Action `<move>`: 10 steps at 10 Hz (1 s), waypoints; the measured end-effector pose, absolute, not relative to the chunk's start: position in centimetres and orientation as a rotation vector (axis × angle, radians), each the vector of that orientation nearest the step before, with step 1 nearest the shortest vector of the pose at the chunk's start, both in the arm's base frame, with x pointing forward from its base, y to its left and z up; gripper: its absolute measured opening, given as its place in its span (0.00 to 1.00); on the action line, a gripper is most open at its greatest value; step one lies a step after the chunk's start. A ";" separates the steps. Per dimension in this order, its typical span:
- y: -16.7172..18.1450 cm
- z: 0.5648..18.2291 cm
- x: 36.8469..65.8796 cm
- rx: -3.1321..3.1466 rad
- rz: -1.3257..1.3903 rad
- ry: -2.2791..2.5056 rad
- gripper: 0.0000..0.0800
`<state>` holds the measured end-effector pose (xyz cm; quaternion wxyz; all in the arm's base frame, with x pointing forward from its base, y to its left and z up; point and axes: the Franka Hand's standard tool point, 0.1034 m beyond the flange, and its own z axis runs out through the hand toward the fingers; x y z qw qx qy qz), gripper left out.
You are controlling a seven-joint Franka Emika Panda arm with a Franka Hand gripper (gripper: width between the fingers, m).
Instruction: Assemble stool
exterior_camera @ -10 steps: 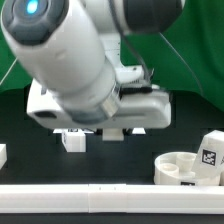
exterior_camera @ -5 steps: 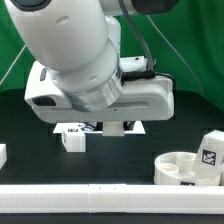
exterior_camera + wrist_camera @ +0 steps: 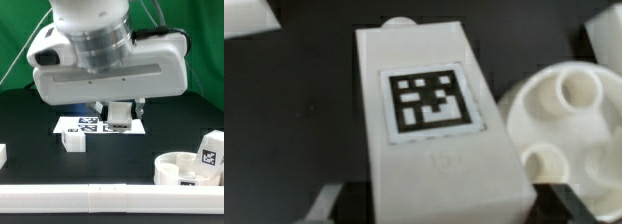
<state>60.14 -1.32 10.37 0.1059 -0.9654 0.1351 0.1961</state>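
Tool (image 3: pixel 118 111) gripping tagged white leg (image 3: pixel 429 100), seat (image 3: pixel 185 166) lying apart

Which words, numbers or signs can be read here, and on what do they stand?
No words or brands are readable, just a faint number below the wrist-view leg's tag.
wrist-view leg: a square black-and-white marker tag, a pattern only.
second leg by the seat: a like tag, blurred.
marker board: tags, too small to read.

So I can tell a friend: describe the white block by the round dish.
Find the round white seat at the exterior view's lower right. The leg stands by its right rim. It shows a black-and-white tag.
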 end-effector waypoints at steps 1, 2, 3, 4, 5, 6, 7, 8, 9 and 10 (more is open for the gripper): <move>-1.6 10.0 60.3 -2.873 0.485 0.410 0.45; -1.8 9.9 61.0 -2.906 0.364 0.424 0.45; -1.9 10.0 61.5 -2.936 0.231 0.437 0.45; -2.0 9.9 61.5 -2.959 0.119 0.447 0.45; -2.1 9.8 61.8 -2.980 -0.006 0.455 0.45; -1.9 10.5 62.3 -2.987 -0.107 0.469 0.45; -1.4 11.5 62.8 -2.990 -0.239 0.465 0.45; -0.8 12.6 63.1 -2.974 -0.362 0.491 0.45; -0.5 12.9 63.3 -2.972 -0.507 0.492 0.44; -0.9 12.4 63.1 -2.979 -0.596 0.494 0.42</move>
